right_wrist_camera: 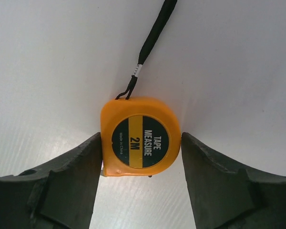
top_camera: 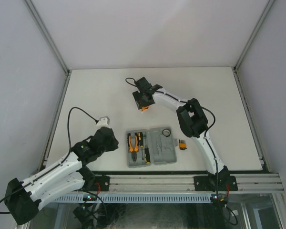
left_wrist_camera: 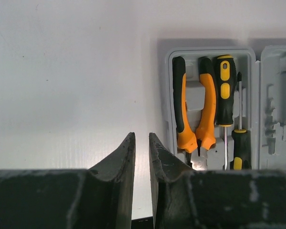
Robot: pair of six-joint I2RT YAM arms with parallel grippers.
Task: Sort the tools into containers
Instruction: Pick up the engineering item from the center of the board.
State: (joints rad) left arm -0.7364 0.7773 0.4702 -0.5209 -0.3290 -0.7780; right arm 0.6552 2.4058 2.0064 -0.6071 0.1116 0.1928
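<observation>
The round orange plastic tape measure lay flat on the white table, far from the arm bases and well apart from the grey plastic hinged tool case, which stood open near the front edge. The right gripper was down over it. Its fingers stood wide, one at each side of the orange body. I could not tell whether they already pressed on it.

My main worry was the grip. The body is smooth and rounded, so I judged it could turn or slide out if the fingers closed off-centre or too low. The black wrist strap lay stretched away over the table. During the carry it would hang down and could catch on the case rim or fall across a recess.

In the left half of the case sat the orange-handled pliers and two black-and-orange screwdrivers. A small dark ring lay in the far part of the right half, and I thought the tape measure could land on it. The small black-orange bit set was on the table just beside the right wall of the case, close to the right arm's way back.

The left gripper hovered near the left side of the case, its fingers narrow and holding nothing.
</observation>
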